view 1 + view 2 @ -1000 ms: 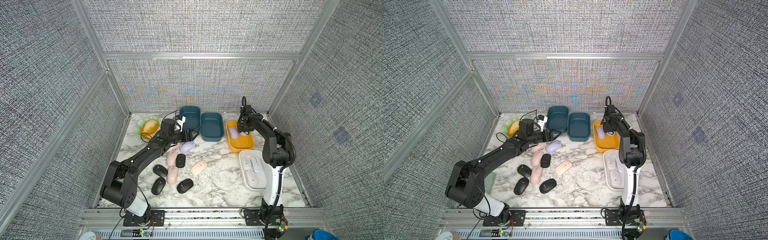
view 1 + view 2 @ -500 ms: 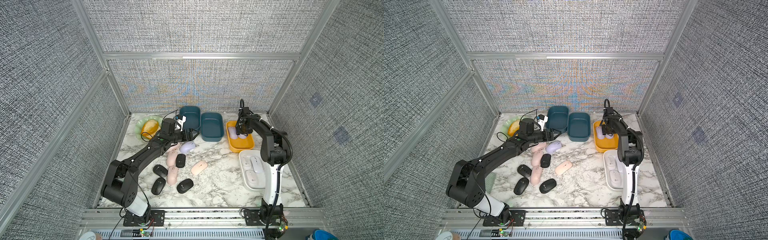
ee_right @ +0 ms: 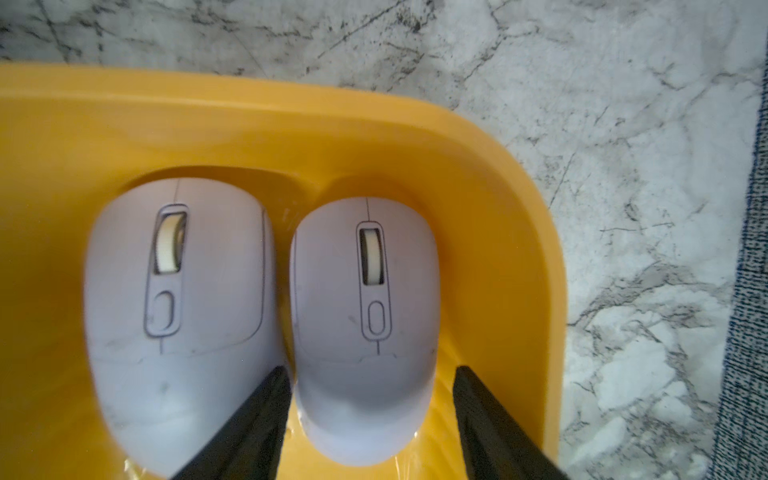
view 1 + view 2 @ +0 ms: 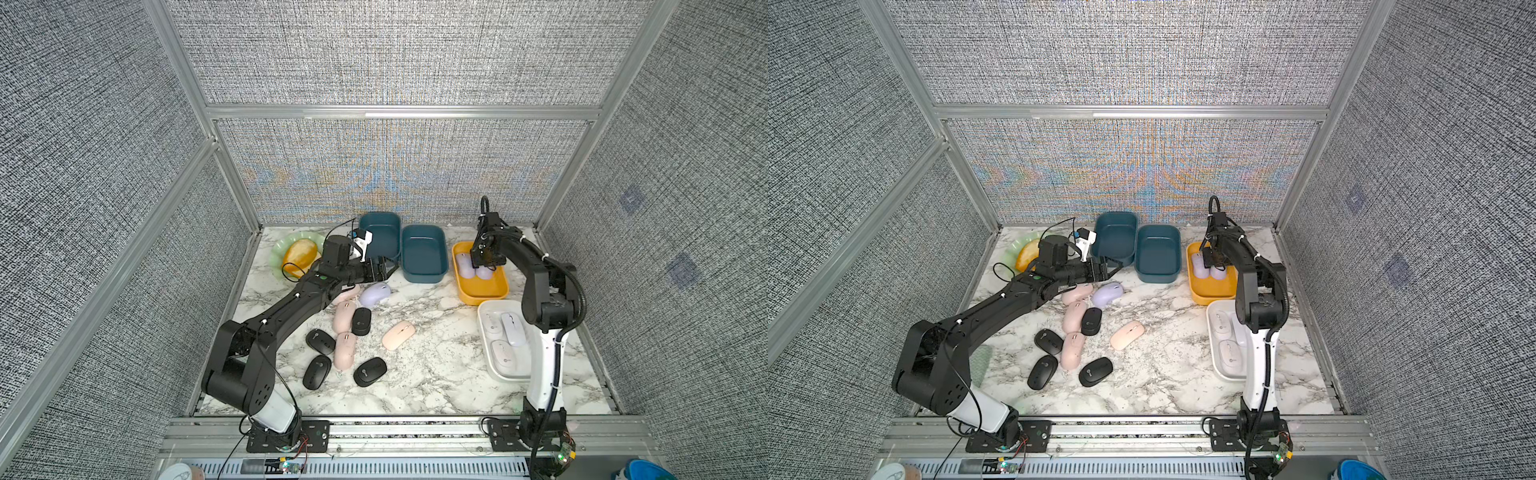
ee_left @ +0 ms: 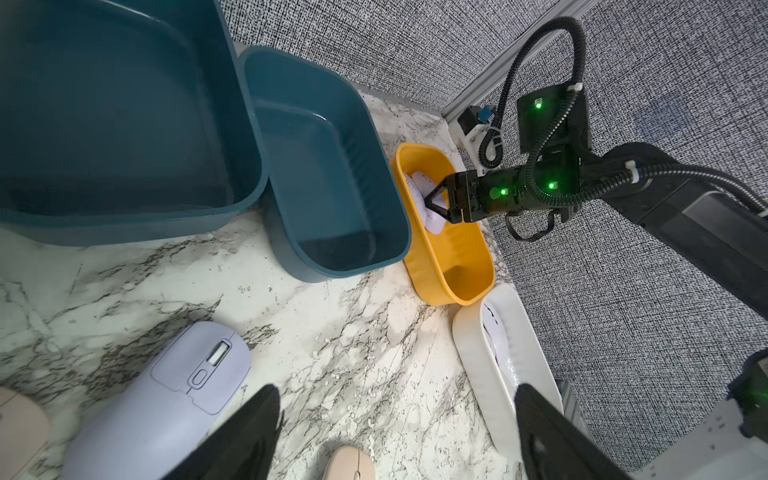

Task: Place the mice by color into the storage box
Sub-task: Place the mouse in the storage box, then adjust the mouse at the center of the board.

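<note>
Since labels usually come up first: in both top views the only marks are small logos on the four black mice [image 4: 360,321] and on white mice in the tray, too tiny to read. The black ones lie in a loose heap left of centre with four pink mice [image 4: 345,350], and a lilac mouse [image 4: 375,294] sits at the heap's far end. The left gripper [image 4: 380,270] hovers just beyond that one. At the far right, the right gripper [image 4: 484,264] is down inside the yellow bin [image 4: 484,291] over two lilac mice [image 4: 464,268]. Just nearer, the white tray [image 4: 492,365] holds three white mice [image 4: 513,328]. Two teal bins [image 4: 424,253] stand at far centre, and a bread loaf [image 4: 299,257] is far left.

Left wrist view: the left gripper [image 5: 395,395] has its jaws spread wide with marble and the tip of a pink mouse between them, and the lilac mouse [image 5: 166,395] is just beside one finger. The grey scroll wheel shows, but I can't make out any lettering.

Right wrist view: the two lilac mice [image 3: 178,291] lie side by side, touching, against the yellow bin's [image 3: 291,124] end wall. The right gripper [image 3: 372,374] straddles the right-hand one with its jaws parted. One of the fingers [image 3: 257,415] sits in the seam between the mice, and the other stands clear of the shell. Scuffs show on the plastic.
</note>
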`<action>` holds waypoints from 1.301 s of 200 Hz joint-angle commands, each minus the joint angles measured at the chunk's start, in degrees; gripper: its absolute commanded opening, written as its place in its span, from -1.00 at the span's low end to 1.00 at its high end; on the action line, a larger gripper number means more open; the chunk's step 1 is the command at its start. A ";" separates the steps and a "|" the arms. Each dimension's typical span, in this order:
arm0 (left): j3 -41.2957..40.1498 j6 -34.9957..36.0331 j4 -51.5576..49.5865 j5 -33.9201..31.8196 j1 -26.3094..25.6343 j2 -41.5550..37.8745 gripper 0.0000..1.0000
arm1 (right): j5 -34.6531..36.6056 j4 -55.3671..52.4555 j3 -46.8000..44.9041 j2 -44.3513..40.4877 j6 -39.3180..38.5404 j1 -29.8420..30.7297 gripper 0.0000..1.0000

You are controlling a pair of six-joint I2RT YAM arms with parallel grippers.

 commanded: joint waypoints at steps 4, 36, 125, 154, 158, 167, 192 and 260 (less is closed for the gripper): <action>0.32 1.61 -1.06 -0.86 -0.06 -1.04 0.78 | 0.60 -1.14 0.29 -2.16 1.53 0.49 0.31; -0.15 2.05 -2.12 -6.16 0.43 -2.61 0.78 | -0.87 0.94 -3.29 -9.69 4.33 2.06 0.31; -0.41 -6.24 -5.95 -10.67 13.78 -1.46 0.77 | 11.44 7.09 -19.64 -26.38 17.17 27.03 0.32; -0.70 -6.40 -5.51 -10.77 19.04 -0.49 0.76 | 13.40 8.67 -18.77 -22.92 19.60 36.73 0.45; -0.88 -6.61 -5.37 -10.72 19.67 -0.38 0.76 | 13.07 9.04 -18.50 -22.36 19.91 37.65 0.46; -1.06 -7.06 -5.15 -10.65 20.87 -0.16 0.76 | 12.97 9.18 -17.06 -20.59 20.44 39.48 0.48; -1.28 -7.59 -5.00 -10.24 22.91 0.14 0.75 | 14.59 7.17 -10.28 -13.48 23.73 43.10 0.50; -1.37 -7.68 -5.10 -10.61 23.13 -0.83 0.74 | 20.48 0.79 8.11 4.25 32.45 47.08 0.61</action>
